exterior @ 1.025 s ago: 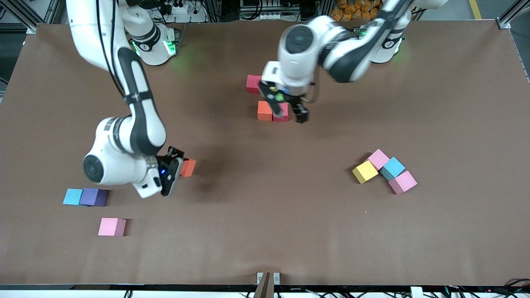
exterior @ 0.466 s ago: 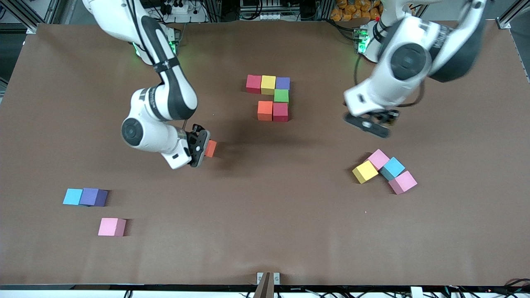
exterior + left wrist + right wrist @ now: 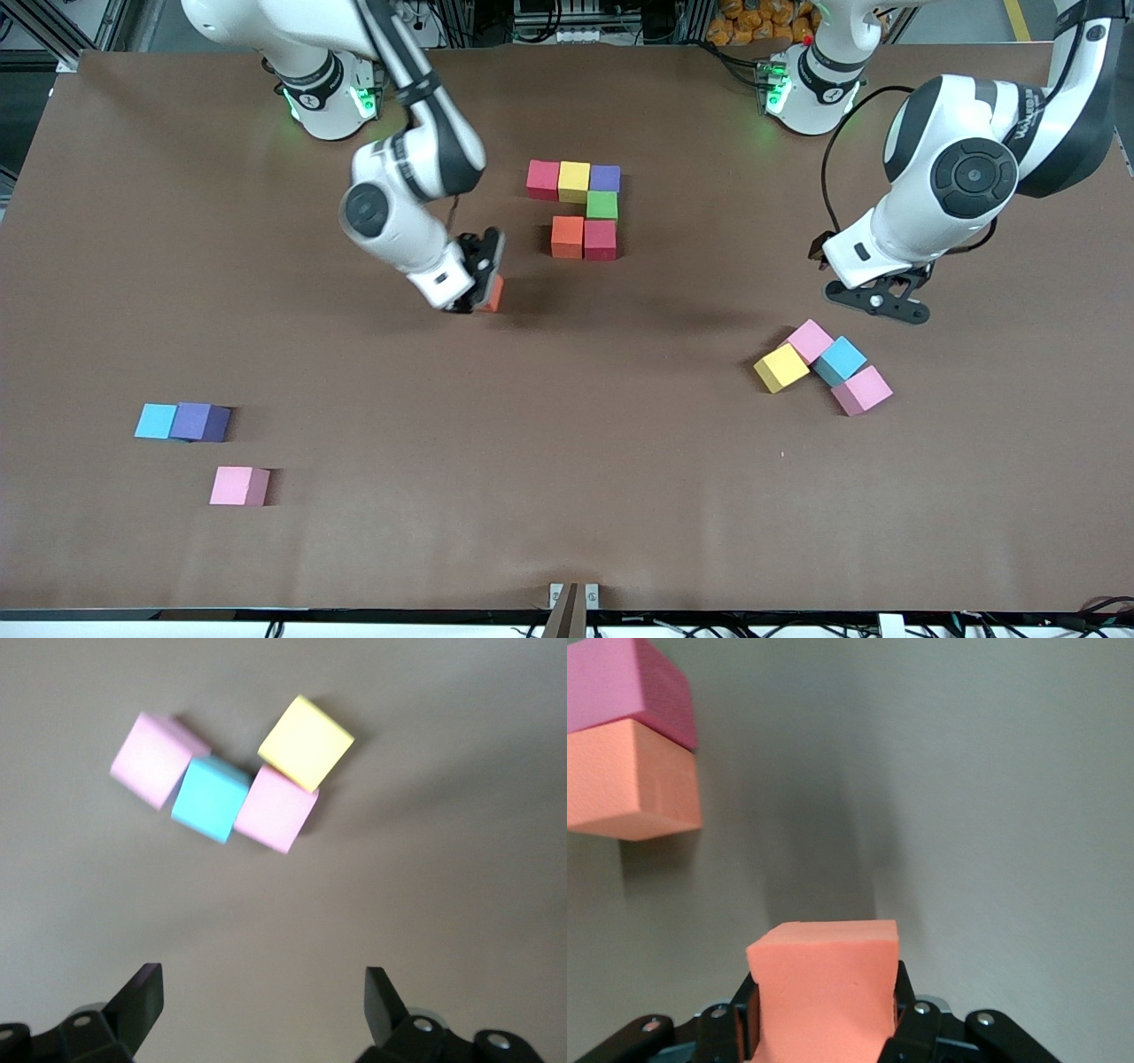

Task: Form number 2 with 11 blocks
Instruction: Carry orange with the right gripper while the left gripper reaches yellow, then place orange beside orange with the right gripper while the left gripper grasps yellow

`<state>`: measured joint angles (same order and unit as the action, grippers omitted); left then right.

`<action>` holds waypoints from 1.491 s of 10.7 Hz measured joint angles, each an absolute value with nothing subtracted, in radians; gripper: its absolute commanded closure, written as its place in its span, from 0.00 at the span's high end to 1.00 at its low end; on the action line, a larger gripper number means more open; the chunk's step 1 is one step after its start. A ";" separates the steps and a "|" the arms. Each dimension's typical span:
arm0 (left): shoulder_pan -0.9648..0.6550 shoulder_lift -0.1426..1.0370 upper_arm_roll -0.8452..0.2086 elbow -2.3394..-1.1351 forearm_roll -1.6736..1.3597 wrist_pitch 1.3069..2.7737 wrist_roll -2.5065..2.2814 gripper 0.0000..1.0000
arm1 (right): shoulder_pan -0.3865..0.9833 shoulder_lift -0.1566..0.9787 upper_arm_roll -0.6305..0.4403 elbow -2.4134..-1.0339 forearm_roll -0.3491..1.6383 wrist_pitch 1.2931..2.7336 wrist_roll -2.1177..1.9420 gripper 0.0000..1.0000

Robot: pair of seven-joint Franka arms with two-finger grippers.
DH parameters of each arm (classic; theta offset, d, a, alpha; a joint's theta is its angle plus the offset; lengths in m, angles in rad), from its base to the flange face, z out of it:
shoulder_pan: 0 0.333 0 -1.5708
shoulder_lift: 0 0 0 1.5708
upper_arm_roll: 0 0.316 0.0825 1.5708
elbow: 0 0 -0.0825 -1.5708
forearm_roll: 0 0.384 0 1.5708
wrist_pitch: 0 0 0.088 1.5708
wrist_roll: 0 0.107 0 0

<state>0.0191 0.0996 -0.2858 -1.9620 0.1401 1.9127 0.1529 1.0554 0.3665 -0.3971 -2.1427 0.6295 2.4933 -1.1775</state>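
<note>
Sitting untouched toward the right arm's end of the table are a light blue block [image 3: 156, 421] touching a purple block [image 3: 201, 422], with a lone pink block [image 3: 239, 486] nearer the front camera. Next comes the right gripper [image 3: 478, 282], clamped on an orange block [image 3: 493, 293] and hanging over bare table just short of the unfinished number 2 [image 3: 580, 209], which lies mid-table toward the robots' bases: a red, yellow and purple top row, a green joiner, then an orange cube [image 3: 567, 237] and a dark pink cube [image 3: 600, 239] starting the middle row. The risk, as I judge it, is that the carried block comes in low or skewed, catches that orange cube and shoves the row out of line; the foam also looks squeezed in the right wrist view, so it may spring sideways on release. Farther along, the left gripper [image 3: 877, 301] hangs with jaws spread wide over the table beside a cluster of yellow, pink, light blue and pink blocks [image 3: 824, 365]; since they touch, gripping one could drag its neighbours.
</note>
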 measured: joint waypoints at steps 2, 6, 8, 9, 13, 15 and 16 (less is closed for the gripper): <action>0.060 0.148 -0.284 -2.019 0.141 2.067 0.348 1.00 | 1.143 0.366 -0.397 -2.191 0.630 2.583 -1.154 0.07; 0.069 0.201 -0.292 -2.121 0.141 2.251 0.519 1.00 | 1.204 0.366 -0.397 -2.212 0.662 2.609 -1.152 0.07; 0.047 0.225 -0.306 -2.122 0.141 2.287 0.550 1.00 | 1.251 0.369 -0.396 -2.231 0.705 2.645 -1.150 0.06; 0.042 0.244 -0.316 -2.121 0.141 2.316 0.578 1.00 | 1.266 0.372 -0.396 -2.246 0.717 2.665 -1.150 0.06; 0.019 0.316 -0.321 -2.111 0.196 2.403 0.649 1.00 | 1.295 0.377 -0.396 -2.266 0.754 2.681 -1.147 0.06; 0.012 0.326 -0.322 -2.105 0.274 2.408 0.649 1.00 | 1.322 0.381 -0.395 -2.275 0.781 2.708 -1.144 0.06; 0.013 0.328 -0.321 -2.104 0.300 2.408 0.649 1.00 | 1.337 0.386 -0.395 -2.277 0.798 2.720 -1.144 0.06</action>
